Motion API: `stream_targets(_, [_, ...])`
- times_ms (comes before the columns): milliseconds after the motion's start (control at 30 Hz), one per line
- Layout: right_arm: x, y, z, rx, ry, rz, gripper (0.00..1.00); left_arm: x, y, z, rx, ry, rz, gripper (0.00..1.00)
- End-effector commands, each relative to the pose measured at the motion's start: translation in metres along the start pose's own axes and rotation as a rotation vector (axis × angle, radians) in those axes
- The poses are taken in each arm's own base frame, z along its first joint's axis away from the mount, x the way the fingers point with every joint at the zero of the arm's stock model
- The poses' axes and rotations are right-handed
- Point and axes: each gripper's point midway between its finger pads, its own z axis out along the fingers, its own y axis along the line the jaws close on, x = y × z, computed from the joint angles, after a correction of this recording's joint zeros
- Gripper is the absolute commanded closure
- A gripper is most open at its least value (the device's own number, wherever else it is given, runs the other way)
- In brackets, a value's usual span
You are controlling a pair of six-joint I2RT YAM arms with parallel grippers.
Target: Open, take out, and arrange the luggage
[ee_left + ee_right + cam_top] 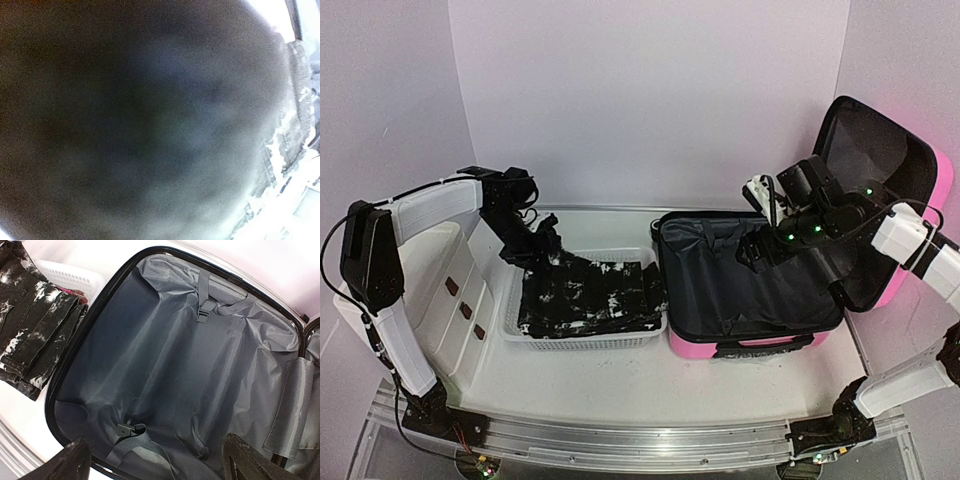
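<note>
The pink luggage [750, 347] lies open on the right, its lid [880, 190] raised against the right wall. Its grey fabric lining [190, 360] is bare apart from two grey straps with buckles [202, 315]. My right gripper [756, 256] hovers open over that lining, and its fingertips [67, 465] frame nothing. My left gripper [535, 240] is shut on the back left corner of a black-and-white garment [590, 295], which drapes over the white mesh basket [585, 342]. Dark cloth [125, 115] fills the left wrist view and hides the fingers.
A white drawer unit [460, 290] stands left of the basket, under my left arm. The garment [30, 320] and the basket's rim [65, 275] lie just left of the suitcase. White walls close the back and both sides. A metal rail [620, 440] runs along the near edge.
</note>
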Motion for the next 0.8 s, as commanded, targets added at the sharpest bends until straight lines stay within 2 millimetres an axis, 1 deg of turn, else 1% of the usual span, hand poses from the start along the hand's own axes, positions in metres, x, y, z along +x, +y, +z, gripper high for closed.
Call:
stream_targets(0, [-0.014,-0.003,-0.008,0.018,-0.044,-0.001,0.08,-0.025,0.012,-0.021,-0.113,-0.106,0.096,1.00])
stream_targets(100, [-0.014,-0.003,-0.006,0.018,-0.040,-0.001,0.08,-0.038,0.008,-0.030,-0.118,-0.185,0.145,1.00])
stream_targets(233, [-0.013,-0.002,-0.004,0.014,-0.033,-0.001,0.08,-0.049,0.004,-0.035,-0.112,-0.248,0.175,1.00])
stream_targets(300, [-0.012,-0.001,-0.002,0.008,-0.028,0.001,0.08,-0.052,0.006,-0.034,-0.124,-0.267,0.183,1.00])
stream_targets(400, [-0.011,0.004,0.004,-0.013,-0.010,0.009,0.08,-0.054,0.015,-0.032,-0.164,-0.277,0.170,1.00])
stream_targets(433, [-0.011,0.006,0.007,-0.026,-0.001,0.012,0.08,-0.051,0.020,-0.031,-0.184,-0.267,0.159,0.98])
stream_targets(500, [-0.012,0.014,0.013,-0.063,0.015,0.023,0.08,-0.040,0.032,-0.029,-0.236,-0.244,0.122,0.87])
stream_targets(567, [-0.019,0.026,0.021,-0.118,0.030,0.040,0.08,-0.028,0.037,-0.030,-0.259,-0.224,0.095,0.74])
stream_targets(600, [-0.022,0.038,0.027,-0.163,0.039,0.045,0.09,-0.023,0.038,-0.033,-0.267,-0.224,0.078,0.65])
stream_targets(667, [-0.032,0.070,0.041,-0.248,0.047,0.022,0.09,-0.012,0.041,-0.044,-0.296,-0.225,0.036,0.50])
stream_targets(733, [-0.046,0.105,0.050,-0.355,0.042,0.015,0.12,-0.007,0.041,-0.063,-0.326,-0.242,-0.005,0.44])
stream_targets(767, [-0.054,0.124,0.052,-0.422,0.034,0.023,0.14,-0.005,0.038,-0.073,-0.327,-0.257,-0.018,0.42])
